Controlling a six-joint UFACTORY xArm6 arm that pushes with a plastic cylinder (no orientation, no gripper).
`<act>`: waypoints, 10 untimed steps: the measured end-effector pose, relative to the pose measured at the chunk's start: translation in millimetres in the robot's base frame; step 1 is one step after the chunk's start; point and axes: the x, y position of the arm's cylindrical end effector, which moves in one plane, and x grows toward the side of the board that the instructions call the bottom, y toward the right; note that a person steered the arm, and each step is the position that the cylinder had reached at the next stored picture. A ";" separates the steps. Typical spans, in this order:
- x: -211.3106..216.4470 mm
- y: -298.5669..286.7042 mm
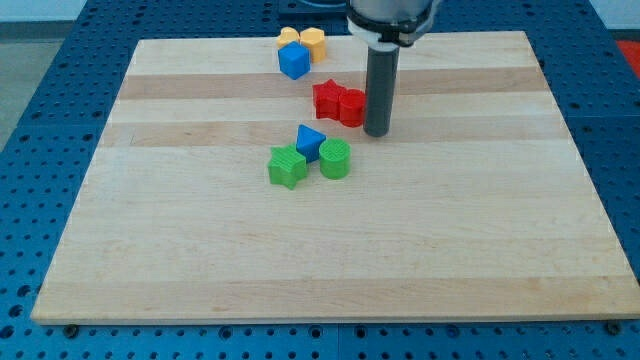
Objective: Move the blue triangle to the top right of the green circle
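Note:
The blue triangle point(310, 140) lies near the board's middle, touching the upper left of the green circle point(335, 159). A green star-like block point(287, 166) sits just left of the circle, below the triangle. My tip point(377, 132) rests on the board up and to the right of the green circle, about a block's width right of the blue triangle. The rod stands against the right side of a red block pair point(339, 102).
A blue cube point(294, 62), an orange block point(288, 39) and a yellow block point(313, 43) cluster at the view's top, near the board's top edge. The wooden board point(150, 250) lies on a blue perforated table.

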 end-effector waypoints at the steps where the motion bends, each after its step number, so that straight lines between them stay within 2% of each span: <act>1: 23.4 -10.3; 3: 56.3 -93.7; 4: 61.2 -94.9; 5: 57.3 -43.2; 6: 25.5 -8.1; 7: 6.1 -14.8; 9: 6.8 -102.4; 10: 7.8 -127.2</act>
